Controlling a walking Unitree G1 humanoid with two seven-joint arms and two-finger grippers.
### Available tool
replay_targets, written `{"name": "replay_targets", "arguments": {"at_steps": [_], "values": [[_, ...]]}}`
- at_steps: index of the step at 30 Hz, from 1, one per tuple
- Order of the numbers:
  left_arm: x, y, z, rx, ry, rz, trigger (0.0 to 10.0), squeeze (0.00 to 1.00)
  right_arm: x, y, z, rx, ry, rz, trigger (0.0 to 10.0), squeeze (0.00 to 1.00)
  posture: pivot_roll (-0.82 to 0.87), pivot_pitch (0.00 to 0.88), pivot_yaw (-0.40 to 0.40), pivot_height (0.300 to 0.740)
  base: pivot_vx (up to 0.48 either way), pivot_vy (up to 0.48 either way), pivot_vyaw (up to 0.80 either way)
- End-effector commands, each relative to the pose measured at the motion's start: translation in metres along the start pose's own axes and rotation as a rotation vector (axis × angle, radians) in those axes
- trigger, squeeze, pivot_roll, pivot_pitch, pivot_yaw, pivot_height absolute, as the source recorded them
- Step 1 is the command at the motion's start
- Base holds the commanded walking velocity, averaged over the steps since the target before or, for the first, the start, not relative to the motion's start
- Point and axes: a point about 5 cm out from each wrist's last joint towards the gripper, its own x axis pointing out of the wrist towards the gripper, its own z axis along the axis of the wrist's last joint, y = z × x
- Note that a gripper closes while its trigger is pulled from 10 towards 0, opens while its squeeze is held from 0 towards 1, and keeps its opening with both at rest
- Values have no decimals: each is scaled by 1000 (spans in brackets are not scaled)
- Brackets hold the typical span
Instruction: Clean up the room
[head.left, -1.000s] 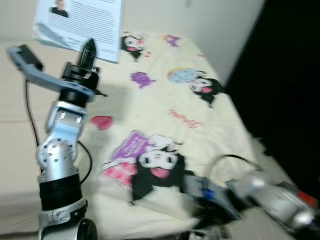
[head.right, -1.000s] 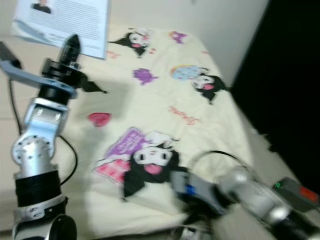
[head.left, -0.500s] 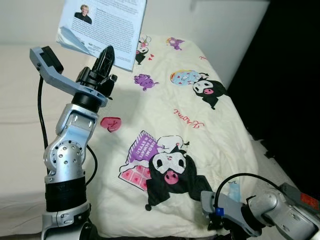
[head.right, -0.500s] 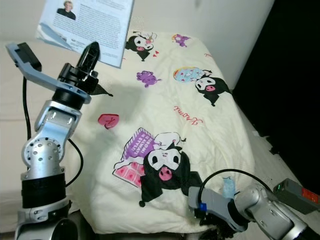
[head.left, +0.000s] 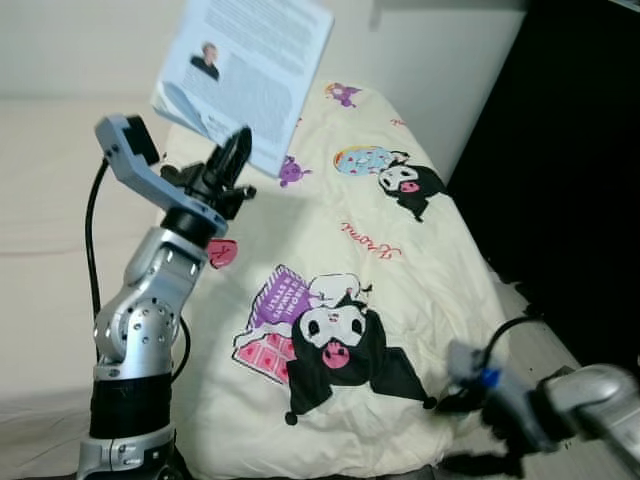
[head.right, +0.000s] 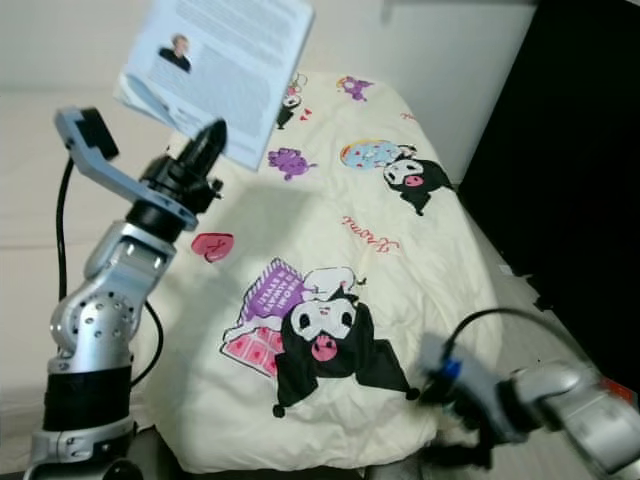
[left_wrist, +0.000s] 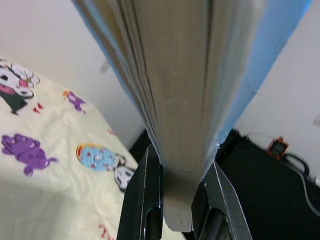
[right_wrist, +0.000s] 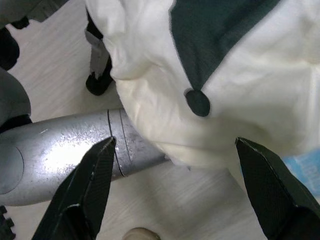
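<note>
A book (head.left: 245, 75) is gripped at its lower edge by the left end effector (head.left: 232, 165), held up at upper left above the blanket (head.left: 400, 260). At lower right, the right end effector (right_wrist: 175, 185) is spread open beside the blanket's hanging edge.

You've got a bed (head.left: 60, 230) w/ a cream cartoon-print blanket (head.left: 400, 260) spread over its right half. Blanket's edge hangs toward the pale wood floor (right_wrist: 165, 210).

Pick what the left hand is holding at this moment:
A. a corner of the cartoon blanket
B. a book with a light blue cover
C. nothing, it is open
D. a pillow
B: the left hand is shut on the bottom edge of the book, raised above the blanket; the left wrist view shows its pages clamped between the fingers.
</note>
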Motion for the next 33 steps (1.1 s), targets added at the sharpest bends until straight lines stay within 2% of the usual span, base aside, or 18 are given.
{"name": "replay_targets", "arguments": {"at_steps": [1, 4, 5, 6, 8, 9, 10, 11, 12, 13, 14, 15, 19, 22, 27, 29, 30, 33], "values": [[0, -4, 2, 34, -13, -36, 10000, 0, -12, 1, -6, 38, -5, -19, 10000, 1000, -99, 58, -57, 342, 0, 0, 0], [0, -4, 1, 37, -7, -38, 10000, 0, -22, -2, -14, 56, 32, -77, 10000, 1000, -102, 59, -54, 342, 0, 0, 0], [0, -5, -1, 38, -2, -42, 10000, 0, -33, -12, -25, 72, 82, -181, 10000, 1000, -108, 59, -52, 342, 0, 0, 0], [0, -5, -1, 38, -2, -42, 10000, 0, -33, -12, -25, 72, 82, -181, 10000, 1000, -108, 59, -52, 342, 0, 0, 0], [1, -7, -3, 35, 0, -53, 10000, 0, -53, -44, -38, 97, 102, -520, 10000, 1000, -111, 60, -54, 342, 0, 0, 0], [1, -7, -3, 35, 0, -53, 10000, 0, -53, -44, -38, 97, 102, -520, 10000, 1000, -111, 60, -54, 342, 0, 0, 0], [1, -8, -4, 37, -1, -60, 10000, 0, -72, -74, -51, 277, 1, -888, 10000, 965, -113, 62, -51, 342, 0, 0, 0], [1, -8, -4, 37, -1, -60, 10000, 0, -72, -74, -51, 277, 1, -888, 10000, 965, -113, 62, -51, 342, 0, 0, 0], [1, -8, -4, 38, -1, -61, 10000, 0, -76, -80, -57, 356, -26, -983, 10000, 965, -113, 62, -51, 342, 0, 0, 0], [1, -8, -5, 49, 6, -60, 10000, 0, -75, -84, -66, 436, -70, -1062, 10000, 133, -108, 66, -51, 342, 0, 0, 0], [0, -7, -6, 56, 11, -59, 10000, 0, -73, -85, -71, 477, -95, -1099, 10000, 133, -108, 66, -51, 342, 0, 0, 0], [-2, -6, -8, 65, 19, -53, 10000, 0, -69, -85, -75, 534, -165, -1130, 10000, 0, -107, 66, -51, 342, 0, 0, 0], [-5, -2, -9, 76, 29, -36, 10000, 0, -60, -84, -79, 618, -266, -1161, 10000, 0, -103, 69, -50, 342, 0, 0, 0], [-12, 7, -11, 95, 46, 4, 10000, 0, -29, -81, -78, 733, -450, -1116, 10000, 0, -89, 76, -51, 342, 0, 0, 0], [-14, 7, -11, 102, 49, 8, 10000, 0, -10, -81, -71, 749, -524, -1045, 10000, 0, -86, 76, -51, 342, 0, 0, 0], [-15, 7, -13, 115, 58, 9, 10000, 0, 11, -83, -68, 722, -536, -1007, 10000, 0, -82, 78, -47, 342, 0, 0, 0], [-15, 7, -13, 115, 58, 9, 10000, 0, 11, -83, -68, 722, -536, -1007, 10000, 0, -82, 78, -47, 342, 0, 0, 0], [-18, 8, -14, 129, 68, 14, 10000, 0, 34, -86, -64, 724, -525, -1003, 10000, 0, -67, 85, -45, 342, 0, 0, 0]]}}
